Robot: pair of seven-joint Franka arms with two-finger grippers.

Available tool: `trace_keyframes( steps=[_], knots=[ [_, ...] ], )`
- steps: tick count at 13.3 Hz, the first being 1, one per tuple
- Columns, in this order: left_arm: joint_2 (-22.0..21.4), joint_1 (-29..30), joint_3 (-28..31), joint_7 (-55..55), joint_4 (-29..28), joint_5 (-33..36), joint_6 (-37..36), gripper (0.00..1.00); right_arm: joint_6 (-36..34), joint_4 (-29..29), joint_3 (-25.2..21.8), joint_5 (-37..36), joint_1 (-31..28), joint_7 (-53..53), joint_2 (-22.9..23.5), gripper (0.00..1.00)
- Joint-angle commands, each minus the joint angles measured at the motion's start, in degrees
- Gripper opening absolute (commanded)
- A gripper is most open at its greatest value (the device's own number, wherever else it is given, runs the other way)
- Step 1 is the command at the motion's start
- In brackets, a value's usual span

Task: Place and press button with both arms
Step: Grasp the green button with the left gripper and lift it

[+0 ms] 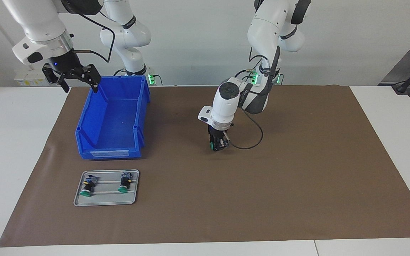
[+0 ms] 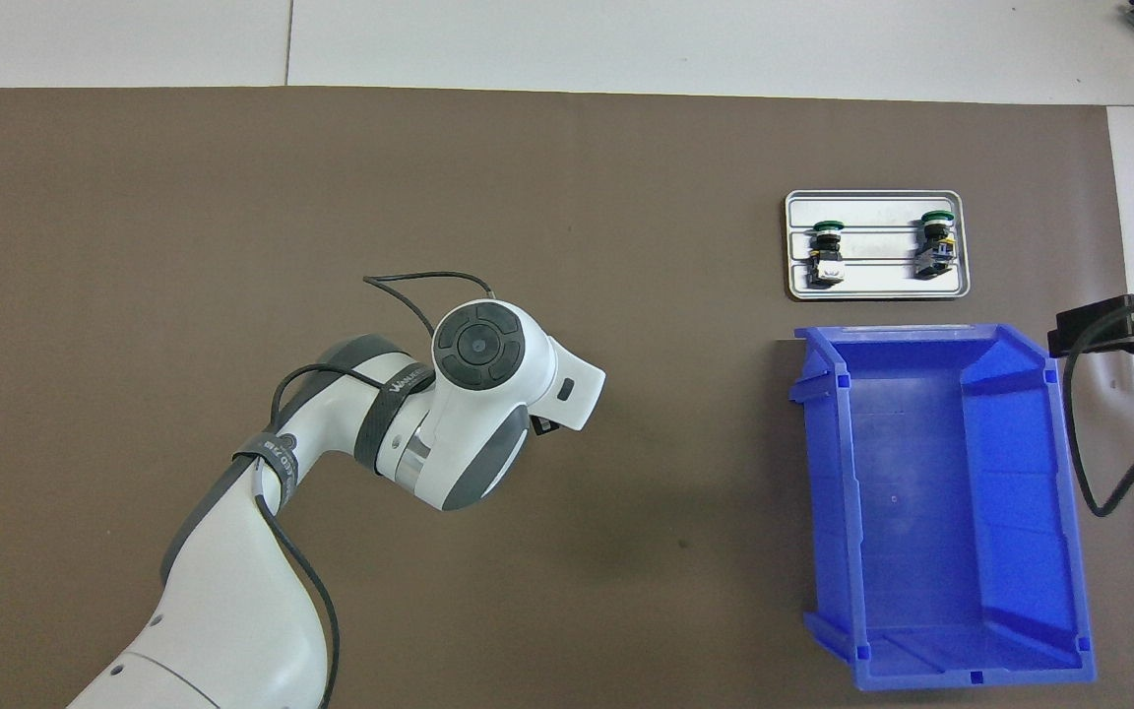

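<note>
While left gripper (image 1: 217, 145) closes on a button (image 1: 212, 145) low over the mat (image 1: 297, 177) mid-table, grip looks off-centre; it may slip. Right gripper (image 1: 72, 76), spread, waits over bin (image 1: 112, 117).

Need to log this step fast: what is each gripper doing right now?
Left gripper: down at the brown mat, fingers around a green-capped button.
Right gripper: open, holding nothing, over the blue bin; that arm waits.

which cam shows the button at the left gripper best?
Facing view. The button shows its green cap between the fingers of the left gripper, low over the brown mat. In the overhead view the left arm's wrist covers the gripper and the button almost entirely.
</note>
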Motion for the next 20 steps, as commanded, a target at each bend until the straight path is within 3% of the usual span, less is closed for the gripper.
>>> trace_keyframes(
  steps=[1,2,4,9,11,17,20],
  knots=[
    [-1.3,-0.5,0.9,-1.5,-1.3,0.7,0.7,0.17,-0.2,0.3,0.1,-1.1,-0.2,-1.8,0.0,1.0],
    [-1.3,-0.4,1.0,-1.7,-1.1,0.7,0.5,0.0,-0.2,0.3,0.1,-1.0,-0.2,-1.6,0.0,1.0],
    [-1.8,-0.3,1.4,-1.9,-1.0,0.7,0.1,0.0,-0.2,0.3,0.1,-0.8,-0.3,-1.4,0.0,1.0],
    [-10.0,3.1,1.7,-3.0,-3.1,0.1,0.0,0.0,-0.2,0.3,0.1,-0.7,-0.3,-1.3,0.0,1.0],
    [-11.8,6.0,1.3,-2.4,-4.9,-3.1,0.4,0.0,-0.2,0.3,0.1,-0.7,-0.3,-1.2,0.0,1.0],
    [-13.9,14.0,1.6,19.7,-9.3,-32.3,1.4,0.0,-0.2,0.2,0.1,-0.7,-0.4,-1.1,-0.1,1.0],
    [-15.1,14.8,1.6,30.6,-15.9,-44.6,12.7,0.0,-0.2,0.1,0.0,-0.7,-0.5,-1.1,-0.1,1.0]
  ],
)
